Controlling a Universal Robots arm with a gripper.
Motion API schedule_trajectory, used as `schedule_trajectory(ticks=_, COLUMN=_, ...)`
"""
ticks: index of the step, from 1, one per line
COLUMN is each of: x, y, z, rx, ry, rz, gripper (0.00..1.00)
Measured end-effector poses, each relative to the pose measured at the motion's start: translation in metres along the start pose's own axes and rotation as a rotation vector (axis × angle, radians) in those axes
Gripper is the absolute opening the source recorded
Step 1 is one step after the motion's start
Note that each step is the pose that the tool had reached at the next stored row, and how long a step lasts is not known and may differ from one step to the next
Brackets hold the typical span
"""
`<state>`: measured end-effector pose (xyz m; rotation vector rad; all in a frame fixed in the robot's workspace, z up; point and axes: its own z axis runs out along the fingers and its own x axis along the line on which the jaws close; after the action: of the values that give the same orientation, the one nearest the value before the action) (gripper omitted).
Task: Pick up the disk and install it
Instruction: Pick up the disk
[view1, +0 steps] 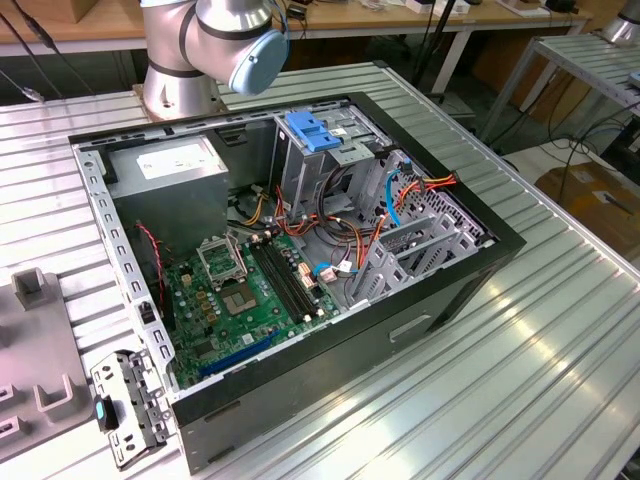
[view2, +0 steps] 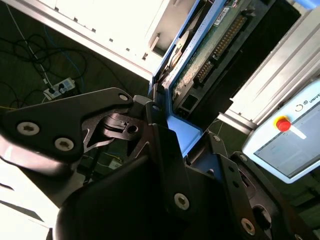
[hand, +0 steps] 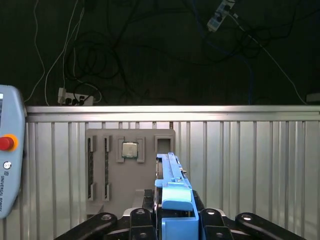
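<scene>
- Disk (view2: 212, 50): flat rectangular hard drive, clamped edgewise between the fingers of the end effector (view2: 186, 142) and carried clear of the worktop.
- Face shown in the second wrist view: green circuit board (view2: 202, 62) with a dark row of connector pins (view2: 222, 35) along one side.
- Side trim: blue plastic rail (hand: 176, 197) running along the long edge, with a broader block at the gripped end.
- Pose in the first wrist view: seen edge-on, narrow, reaching straight out from the fingers.
- Pose in the second wrist view: tilted, with the far end extending away from the fingers.
</scene>
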<state>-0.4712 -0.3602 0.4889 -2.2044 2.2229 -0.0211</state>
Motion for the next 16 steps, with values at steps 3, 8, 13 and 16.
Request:
schedule_trajectory(ticks=3, x=0.0, y=-0.0001, z=-0.0065, rx=0.0, ry=0.0, rz=0.0, gripper=0.37)
schedule_trajectory(ticks=8, x=0.0, y=-0.0003, z=-0.0162, rx=0.0, ry=0.0, rz=0.0, gripper=0.37)
schedule_trajectory(ticks=13, x=0.0, y=-0.0004, z=-0.0241, rx=0.0001, ry=0.0, rz=0.0, gripper=0.37)
schedule_trajectory(ticks=16, x=0.0, y=-0.0005, z=-0.0267, rx=0.0, ry=0.0, rz=0.0, gripper=0.37)
